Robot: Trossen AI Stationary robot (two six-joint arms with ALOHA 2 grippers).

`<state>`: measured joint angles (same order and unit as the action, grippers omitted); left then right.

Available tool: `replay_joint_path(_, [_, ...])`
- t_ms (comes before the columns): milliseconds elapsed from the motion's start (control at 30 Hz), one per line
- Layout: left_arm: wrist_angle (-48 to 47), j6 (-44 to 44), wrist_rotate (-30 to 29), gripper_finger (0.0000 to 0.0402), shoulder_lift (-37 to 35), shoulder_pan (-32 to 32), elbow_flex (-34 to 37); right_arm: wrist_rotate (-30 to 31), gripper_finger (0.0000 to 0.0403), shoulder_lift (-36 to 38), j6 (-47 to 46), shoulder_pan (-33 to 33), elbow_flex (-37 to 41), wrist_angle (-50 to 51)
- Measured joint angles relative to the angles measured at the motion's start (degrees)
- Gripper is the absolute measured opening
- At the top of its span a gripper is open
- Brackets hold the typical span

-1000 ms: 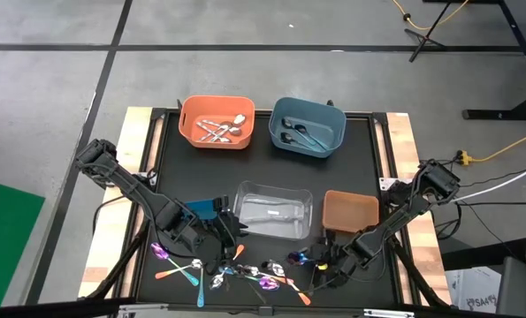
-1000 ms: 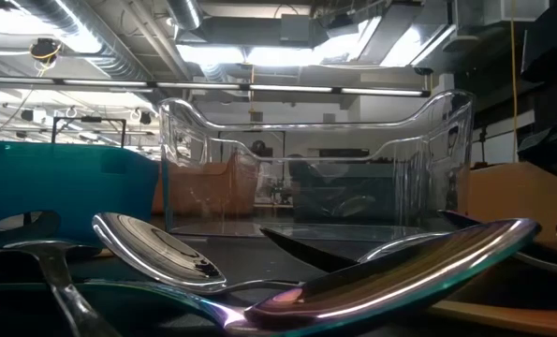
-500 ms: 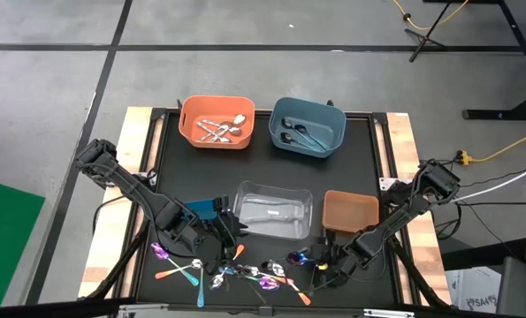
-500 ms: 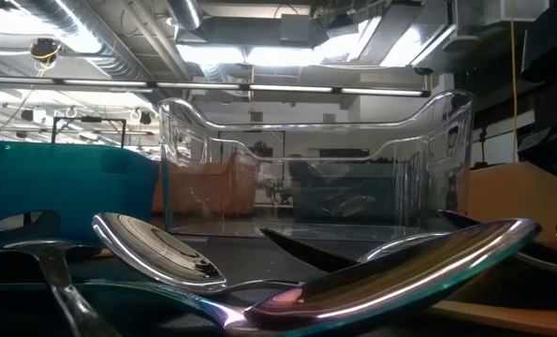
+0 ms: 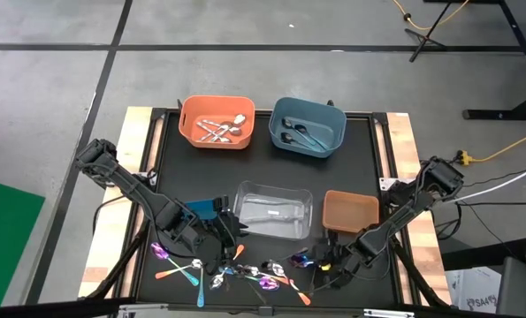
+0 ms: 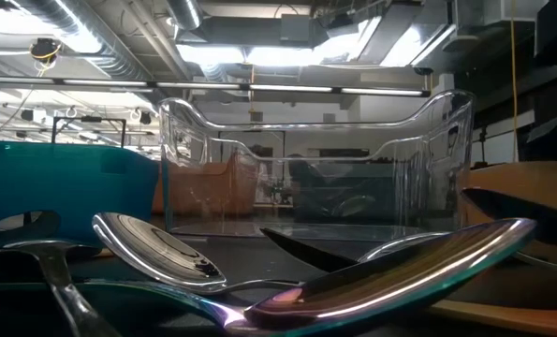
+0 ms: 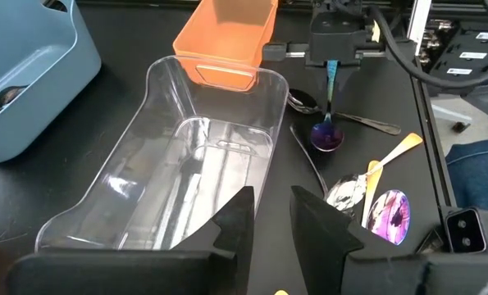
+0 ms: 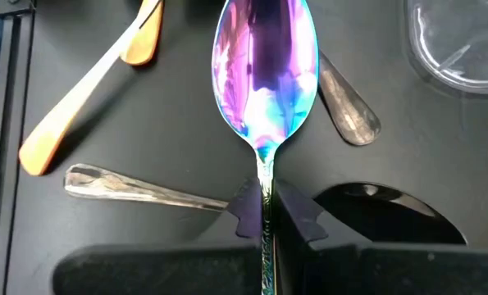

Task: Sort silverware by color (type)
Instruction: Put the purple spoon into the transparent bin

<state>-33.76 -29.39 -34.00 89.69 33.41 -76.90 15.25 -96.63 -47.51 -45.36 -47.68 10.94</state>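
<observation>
Loose silverware lies along the table's near edge: silver, orange-handled, dark and iridescent pieces. My right gripper is at the right end of that pile, shut on an iridescent purple-teal spoon, which also shows in the left wrist view as the spoon below the right gripper. My left gripper hovers open with nothing between its fingers, at the near left corner of the clear bin. Silver pieces lie in the orange bin, dark ones in the blue bin. My right gripper pinches the iridescent spoon's thin handle between its two fingers, a little behind the bowl. The fingers slant down from the table's right. The spoon sticks out ahead of them, its bowl lowest and facing up, low over the table.
Under the held spoon lie an orange-handled piece, two silver handles and a dark spoon. The brown bin stands just beyond my right gripper, next to the clear bin. Wooden rails border the black mat.
My right gripper has risen slightly with the iridescent spoon; in the low view a dark spoon shape now hangs higher at the right. The left arm has kept still.
</observation>
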Motion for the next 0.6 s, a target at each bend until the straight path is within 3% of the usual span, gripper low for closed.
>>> replay_joint_path(600, [0.0,-0.1,0.0,0.0075,0.0,0.0,0.0,-1.0,0.0001,0.3,0.0,0.0,-0.2,-1.0])
